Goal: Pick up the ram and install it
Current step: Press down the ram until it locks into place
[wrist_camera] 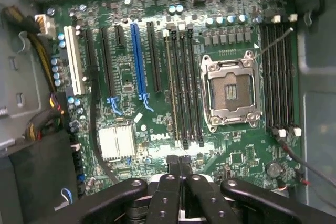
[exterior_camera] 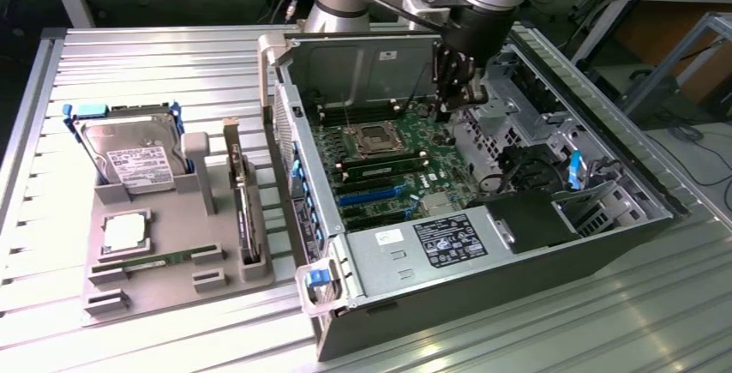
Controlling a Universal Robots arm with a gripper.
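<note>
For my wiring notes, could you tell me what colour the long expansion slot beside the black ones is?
Blue. The long slot shows best in the wrist view.

Green circuit board (wrist_camera: 157,103) with black slots, one blue slot (wrist_camera: 137,59) and one white slot (wrist_camera: 73,59); silver socket frame (wrist_camera: 231,93) at 3 o'clock of the blue slot. Grey tray (exterior_camera: 171,244) holding a green memory stick (exterior_camera: 154,261); blue-framed silver drive (exterior_camera: 132,154) at 12 o'clock of it. Black gripper (wrist_camera: 178,162)
</note>
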